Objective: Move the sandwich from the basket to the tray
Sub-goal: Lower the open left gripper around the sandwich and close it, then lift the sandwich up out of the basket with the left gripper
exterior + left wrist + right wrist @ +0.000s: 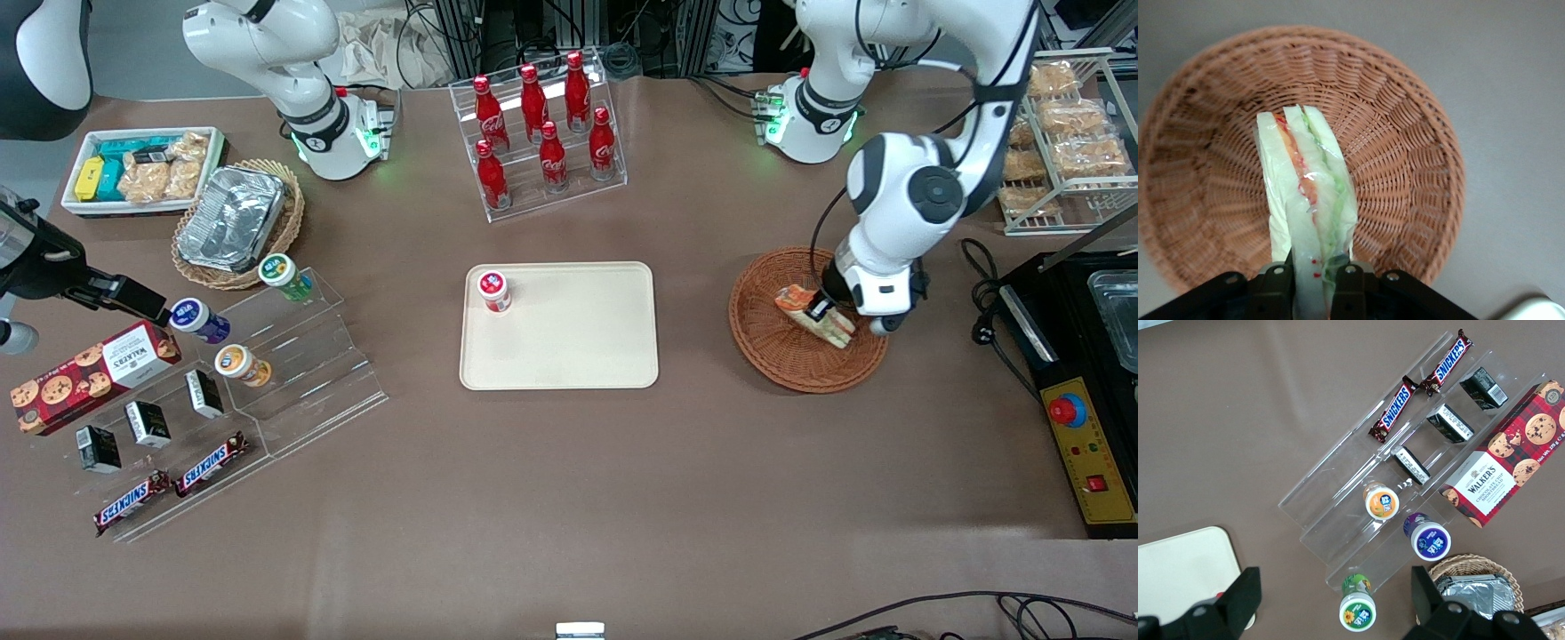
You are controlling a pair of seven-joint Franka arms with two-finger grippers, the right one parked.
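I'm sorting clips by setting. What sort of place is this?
Probably a robot lab staged as a snack shop: cola bottles on an acrylic rack, Snickers bars on clear steps, cables at the table's edge. The gripper grips the sandwich over the basket, near the tray.

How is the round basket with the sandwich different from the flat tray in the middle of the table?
The basket is round, reddish-brown and woven, with sloping sides; the tray is rectangular, cream, smooth and nearly flat. The basket holds the sandwich, which the hand grips between its fingers; the tray carries only a small red-capped jar near one corner. Both sit on the brown table.
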